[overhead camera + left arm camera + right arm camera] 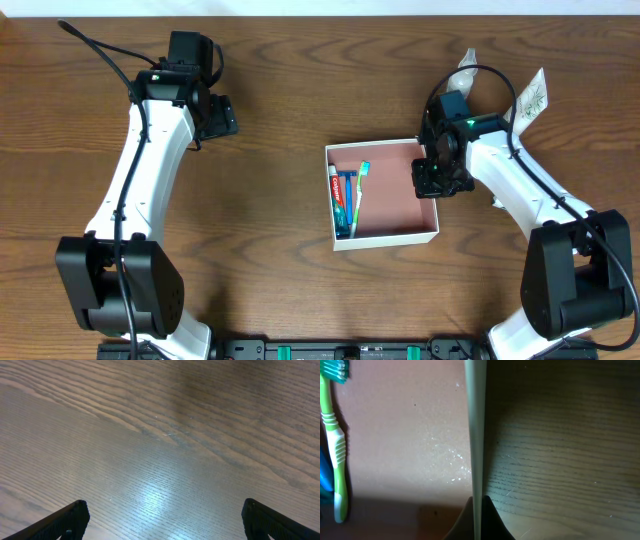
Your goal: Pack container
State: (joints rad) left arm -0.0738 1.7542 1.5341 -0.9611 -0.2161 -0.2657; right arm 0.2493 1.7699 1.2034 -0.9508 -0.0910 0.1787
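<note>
the left gripper [222,114] hung over the bare brown wooden table [165,435] at the far left, fingers spread wide and empty. the right gripper [440,180] reached down onto the shallow square white-walled cardboard container [388,238] at mid-table, clenched on its right wall. a green plastic toothbrush [337,455], a blue razor [346,210] and a red-and-white toothpaste tube [335,188] lay along the container's left side.

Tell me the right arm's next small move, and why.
Probably open the right gripper and lift it off the container's right wall, which it seems to pinch. The toothpaste, toothbrush and razor lie inside, while the packets wait on the table behind that arm.
</note>
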